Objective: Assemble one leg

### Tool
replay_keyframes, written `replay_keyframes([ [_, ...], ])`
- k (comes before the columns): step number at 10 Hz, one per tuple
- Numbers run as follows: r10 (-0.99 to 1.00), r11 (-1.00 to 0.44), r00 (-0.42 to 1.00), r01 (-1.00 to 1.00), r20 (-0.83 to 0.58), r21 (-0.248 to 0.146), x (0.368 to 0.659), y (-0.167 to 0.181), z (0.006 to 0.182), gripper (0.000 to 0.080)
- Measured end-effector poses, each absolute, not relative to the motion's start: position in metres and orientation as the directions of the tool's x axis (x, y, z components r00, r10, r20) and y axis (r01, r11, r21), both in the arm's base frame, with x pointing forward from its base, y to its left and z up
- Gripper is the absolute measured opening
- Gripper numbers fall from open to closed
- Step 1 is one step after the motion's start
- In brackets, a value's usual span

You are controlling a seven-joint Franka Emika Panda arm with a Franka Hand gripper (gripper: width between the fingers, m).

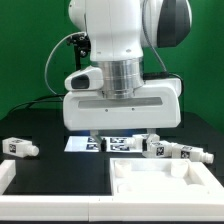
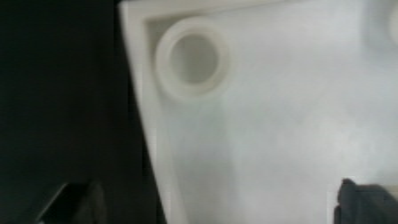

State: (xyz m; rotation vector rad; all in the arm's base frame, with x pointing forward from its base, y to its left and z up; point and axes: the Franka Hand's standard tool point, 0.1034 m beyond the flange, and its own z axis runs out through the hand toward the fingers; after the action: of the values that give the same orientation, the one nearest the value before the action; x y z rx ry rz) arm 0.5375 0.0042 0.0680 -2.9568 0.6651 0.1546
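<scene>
- Arm [image 1: 118, 35]: the white Panda arm fills the middle of the exterior view, its broad wrist block hanging low over the back of the table.
- Table [image 1: 60, 185]: a black surface in front of a green backdrop; it carries every part I list below.
- Tray part [image 1: 150, 185]: the large white shallow part lies at the front, toward the exterior view's right, its rim raised. In the wrist view I see its pale surface [image 2: 267, 130] very close and blurred, covering most of the picture.
- Marker board [image 1: 100, 143]: flat on the table just under the wrist block, behind the tray part, with its tags facing up.
- Hand [image 2: 217, 203]: I see only two dark fingertips [image 2: 71, 205] in the wrist view, one at each side, so I read the hand as spread wide. The tray part's surface fills only the right part of the gap between them; I cannot tell whether either tip touches it. No leg sits between the fingers.
- Near leg [image 1: 152, 147]: a short white peg with a tag, lying on the table just behind the tray part's back rim.
- Far leg [image 1: 188, 154]: a like peg, lying beside the near leg toward the exterior view's right.
- Lone leg [image 1: 18, 147]: a third tagged peg, well apart at the exterior view's left.
- Socket [image 2: 192, 62]: a round recess in the tray part.
</scene>
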Motion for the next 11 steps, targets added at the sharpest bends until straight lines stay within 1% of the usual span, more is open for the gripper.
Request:
replay_keyframes([
  [1,-0.539,-0.832,0.828,-0.552,-0.154,-0.062,0.517,0.011,0.07,0.0649],
  [2,-0.61,-0.778,0.773,-0.626,-0.174,-0.049,0.5,0.02,0.076,0.0649],
  [3,-0.711,-0.677,0.669,-0.735,-0.216,-0.044,0.495,0.03,0.087,0.0649],
  [4,-0.747,-0.637,0.63,-0.769,-0.211,-0.042,0.496,0.034,0.092,0.0649],
  [5,-0.767,-0.614,0.605,-0.789,-0.215,-0.031,0.495,0.033,0.088,0.0649],
  [7,-0.819,-0.542,0.531,-0.84,-0.218,-0.011,0.495,0.034,0.088,0.0649],
  [8,-0.829,-0.518,0.507,-0.855,-0.236,-0.019,0.488,0.04,0.085,0.0649],
  [9,-0.837,-0.484,0.474,-0.875,-0.274,-0.034,0.468,0.05,0.079,0.0649],
  [10,-0.847,-0.455,0.454,-0.888,-0.278,-0.066,0.451,0.054,0.07,0.0649],
  [11,-0.818,-0.458,0.466,-0.882,-0.336,-0.109,0.436,0.056,0.064,0.0649],
])
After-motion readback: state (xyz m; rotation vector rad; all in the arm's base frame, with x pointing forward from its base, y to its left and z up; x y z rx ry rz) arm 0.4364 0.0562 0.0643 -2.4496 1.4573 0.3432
